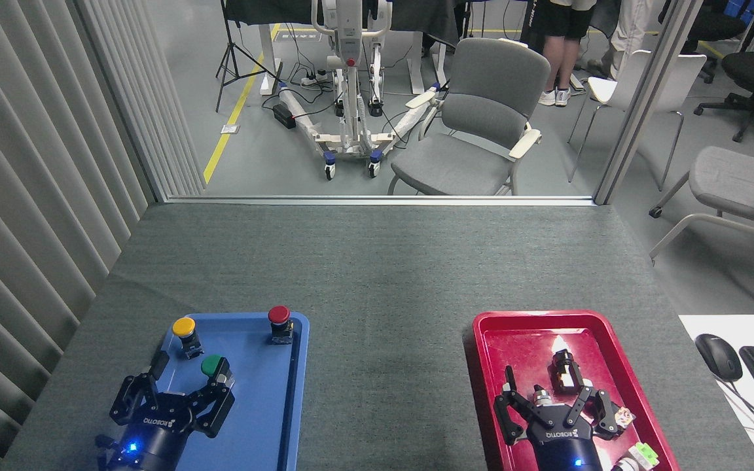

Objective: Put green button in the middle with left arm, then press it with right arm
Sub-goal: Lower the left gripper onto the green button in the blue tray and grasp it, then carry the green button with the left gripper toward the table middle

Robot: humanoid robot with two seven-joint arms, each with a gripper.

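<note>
Our left gripper (177, 392) has its fingers spread, with the green button (214, 367) standing in the blue tray (266, 418) just ahead of the right-hand finger, not squarely between them. If we close off-centre, we could tip it or shove it toward the yellow button (184, 330). Our right gripper (550, 405) hangs spread-fingered above the red tray (534, 320).

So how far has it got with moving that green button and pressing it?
Nothing looks finished yet. The green button sits in the blue tray, beside the yellow button and red button. In hand: the left tool is open right at it, fingers not closed on it. Left: grasp it, set it on the bare grey tabletop, then press with the right tool, which hangs open over the red tray.
</note>
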